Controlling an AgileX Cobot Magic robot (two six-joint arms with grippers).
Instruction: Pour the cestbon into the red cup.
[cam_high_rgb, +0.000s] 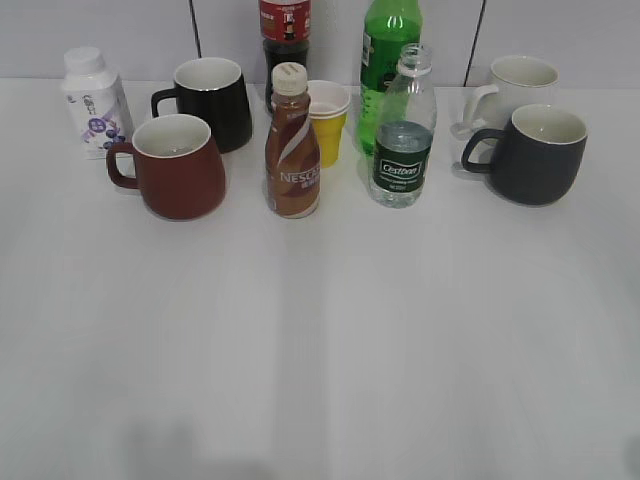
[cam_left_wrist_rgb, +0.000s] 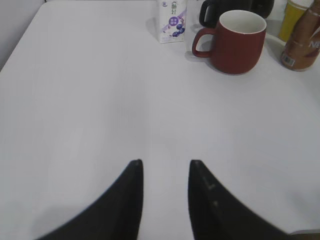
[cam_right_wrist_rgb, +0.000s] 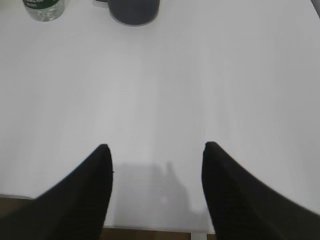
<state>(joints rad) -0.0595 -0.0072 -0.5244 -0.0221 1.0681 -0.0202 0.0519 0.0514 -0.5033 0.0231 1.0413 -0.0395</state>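
Stage: nothing of the pour had begun, as far as the 3 views showed; grasp, lift, carry and tilt were all left to do.
Cestbon: the cestbon (cam_high_rgb: 403, 130) stood upright and capless on the desk (cam_high_rgb: 320, 340), right of centre in the exterior view, just in front of the green soda bottle (cam_high_rgb: 388, 50). Its water level sat near the top of the dark green label, so it looked roughly half full.
Red cup: the red cup (cam_high_rgb: 178, 166) stood upright at the left, handle pointing left, white inside showing; whether it held any liquid could not be told.
Between them: the brown Nescafe bottle (cam_high_rgb: 292, 150) stood between bottle and cup, with the yellow paper cup (cam_high_rgb: 329, 120) just behind it.
Other mugs: the black mug (cam_high_rgb: 212, 103) stood behind the red cup; the dark grey mug (cam_high_rgb: 533, 153) and the white mug (cam_high_rgb: 512, 85) were to the right of the bottle.
Also there: the white yogurt bottle (cam_high_rgb: 94, 100) at far left.
Left gripper: the left gripper (cam_left_wrist_rgb: 165, 165) hung over bare desk, fingers (cam_left_wrist_rgb: 131, 200) parted with a narrow gap, holding nothing, well apart from the red cup.
Right gripper: the right gripper (cam_right_wrist_rgb: 156, 147) had its fingers (cam_right_wrist_rgb: 90, 190) spread wide and empty, with the bottle's base only at the far top-left corner of its view.
Judgement: the right arm looked the likelier one for the grasp, being on the bottle's side.
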